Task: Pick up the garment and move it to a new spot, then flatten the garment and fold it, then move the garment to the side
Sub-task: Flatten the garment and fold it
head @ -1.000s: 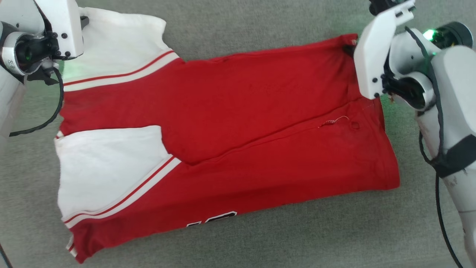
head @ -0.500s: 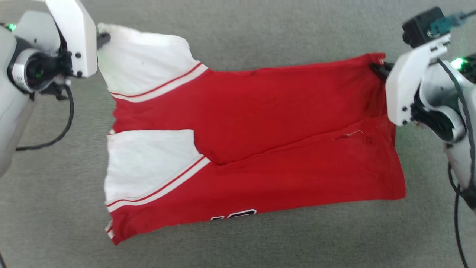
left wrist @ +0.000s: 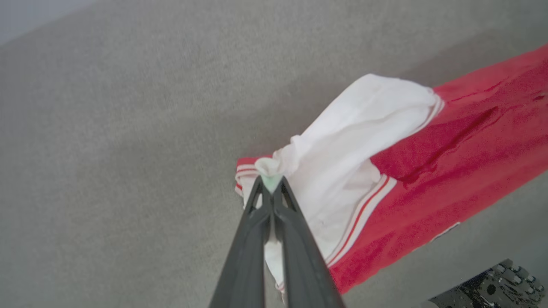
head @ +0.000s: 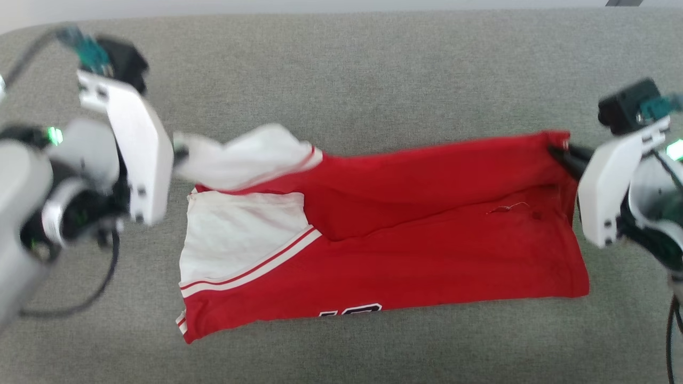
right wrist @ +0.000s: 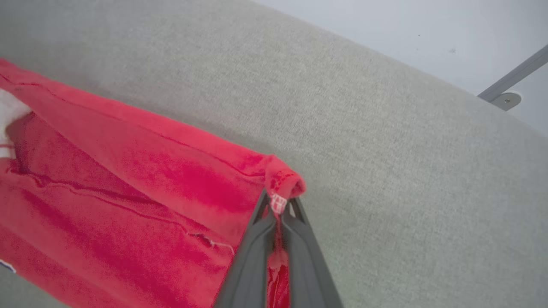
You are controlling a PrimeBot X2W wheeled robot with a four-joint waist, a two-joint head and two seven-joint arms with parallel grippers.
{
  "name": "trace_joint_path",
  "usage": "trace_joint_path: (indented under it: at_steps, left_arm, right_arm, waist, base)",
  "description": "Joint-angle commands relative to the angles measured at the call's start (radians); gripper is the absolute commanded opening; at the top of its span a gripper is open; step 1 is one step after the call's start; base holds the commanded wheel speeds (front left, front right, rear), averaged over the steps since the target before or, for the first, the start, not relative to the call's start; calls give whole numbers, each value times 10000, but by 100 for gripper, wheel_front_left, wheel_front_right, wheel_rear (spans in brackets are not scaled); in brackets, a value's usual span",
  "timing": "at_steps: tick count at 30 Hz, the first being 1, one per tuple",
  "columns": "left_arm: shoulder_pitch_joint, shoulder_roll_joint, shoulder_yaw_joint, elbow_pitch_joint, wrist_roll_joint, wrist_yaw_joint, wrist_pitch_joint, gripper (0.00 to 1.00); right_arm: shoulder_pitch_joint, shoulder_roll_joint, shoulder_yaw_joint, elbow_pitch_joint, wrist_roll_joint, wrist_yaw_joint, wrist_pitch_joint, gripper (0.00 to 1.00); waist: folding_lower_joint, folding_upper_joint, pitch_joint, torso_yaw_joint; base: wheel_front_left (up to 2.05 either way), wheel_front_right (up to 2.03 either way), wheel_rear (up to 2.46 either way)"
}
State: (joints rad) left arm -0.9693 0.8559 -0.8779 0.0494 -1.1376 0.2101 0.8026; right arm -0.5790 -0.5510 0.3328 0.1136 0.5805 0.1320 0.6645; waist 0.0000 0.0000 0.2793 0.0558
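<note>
Left gripper [left wrist: 270, 188] pinches a white sleeve [head: 251, 157] of the shirt [head: 416, 240], right gripper [right wrist: 277, 207] its red corner, at the grey cushion's [head: 373, 69] middle. That sleeve, flat a moment ago, now seems bunched and lifted.

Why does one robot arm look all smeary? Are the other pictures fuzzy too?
Head view: the left arm is smeared with blur, and the garment looks a little soft. Left wrist view: the left tool is fairly sharp, but the grey surface behind it is fuzzy. Right wrist view: the clearest one, sharp enough to show the grey surface's weave.
</note>
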Motion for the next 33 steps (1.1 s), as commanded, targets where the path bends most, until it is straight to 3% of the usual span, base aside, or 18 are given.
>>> trace_joint_path:
  at_steps: [1, 6, 12, 13, 15, 16, 17, 18, 26, 33]
  left_arm:
    - [509, 271, -60, -631, -174, 389, 103, 0]
    - [1709, 762, -216, -1897, -355, 1223, -57, 0]
    - [2586, 612, -456, -1674, -598, 1268, -382, 0]
    - [2666, 537, -475, -1496, -621, 1224, -480, 0]
    - [2790, 320, -529, -1145, -755, 1088, -573, 19]
    - [2802, 233, -523, -979, -763, 1009, -672, 42]
    - [2807, 154, -487, -807, -782, 981, -758, 83]
    - [2820, 106, -488, -685, -764, 904, -831, 100]
    - [3159, 242, -76, -761, -588, 621, -2081, 100]
    - [3775, 458, 510, -1160, 103, 186, -4655, 100]
  right_arm:
    - [493, -106, -78, -317, 80, -24, 157, 0]
    - [1557, -197, -383, -786, 209, -24, 427, 0]
    - [2047, 111, -552, -557, 236, -24, 557, 0]
    - [2065, 151, -549, -469, 172, -24, 577, 6]
    - [2050, 287, -532, -263, 99, -24, 536, 51]
    - [2027, 300, -493, -176, 11, -24, 534, 100]
    - [2023, 347, -516, -101, 10, -24, 536, 100]
    - [2032, 409, -531, -57, 2, -24, 527, 100]
    - [2430, 455, -1061, -677, 261, -23, 812, 100]
    - [3094, 672, -2236, -1657, -91, -23, 263, 100]
  waist:
    - [0, 0, -33, -10]
    - [0, 0, -95, -73]
    - [0, 0, -108, -149]
    - [0, 0, -106, -158]
    - [0, 0, -124, -165]
    - [0, 0, -134, -165]
    - [0, 0, -150, -158]
    - [0, 0, -169, -152]
    - [0, 0, -366, -115]
    - [0, 0, -481, -57]
  base:
    - [0, 0, 0]
    - [0, 0, 0]
    - [0, 0, 0]
    - [0, 0, 0]
    - [0, 0, 0]
    - [0, 0, 0]
    - [0, 0, 0]
    - [0, 0, 0]
    - [0, 0, 0]
    - [0, 0, 0]
